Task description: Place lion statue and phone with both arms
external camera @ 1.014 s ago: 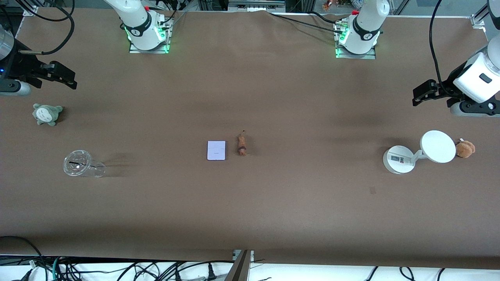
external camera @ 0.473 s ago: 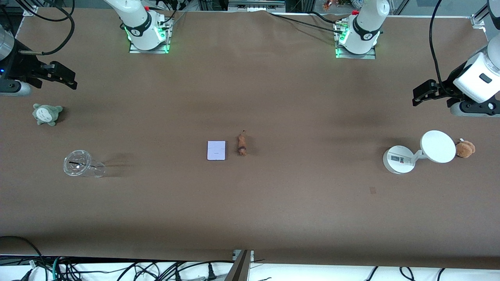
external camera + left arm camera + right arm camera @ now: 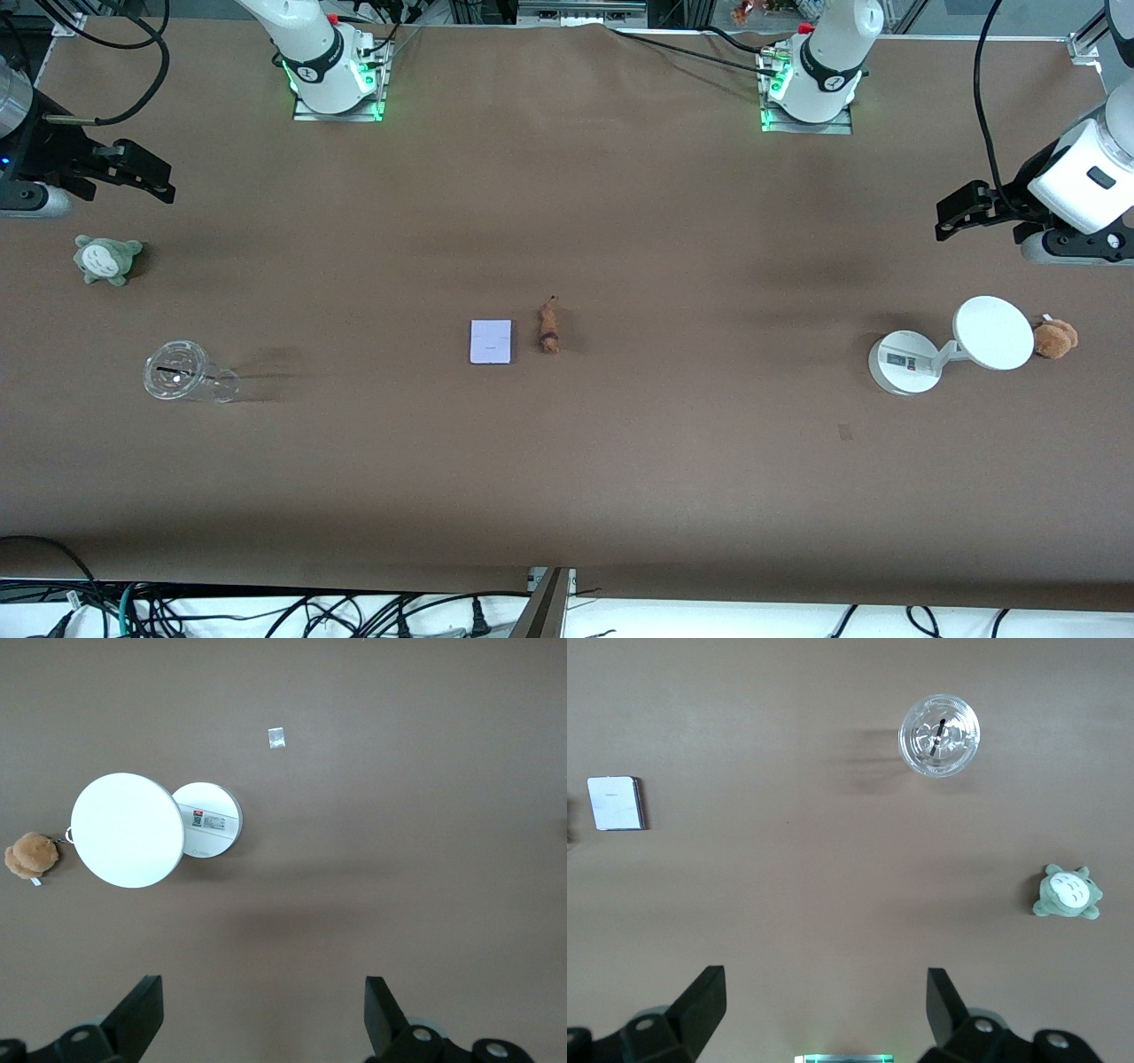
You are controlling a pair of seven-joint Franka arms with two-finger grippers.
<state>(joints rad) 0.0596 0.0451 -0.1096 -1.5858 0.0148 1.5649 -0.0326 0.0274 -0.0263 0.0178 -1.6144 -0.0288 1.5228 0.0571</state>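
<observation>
Table (image 3: 620, 478): brown cloth surface, both arms raised over its two ends.
Left gripper (image 3: 266, 1014): jaws released and empty, over the table's left-arm end, with the white stand (image 3: 939, 350) and brown plush (image 3: 1055, 338) close by below.
Right gripper (image 3: 824, 1010): jaws released and empty, above its own end, near the clear cup (image 3: 939, 735) and green plush (image 3: 1068, 893).
Phone (image 3: 491, 341): flat at mid-table, well apart from both sets of jaws.
Lion statue (image 3: 549, 329): just beside the phone, toward the left arm's end.
Advice: each arm should probably take its nearer item; straddle the statue's slim body, pinch the phone across its dark edges, and stagger the approaches because the items lie close.
</observation>
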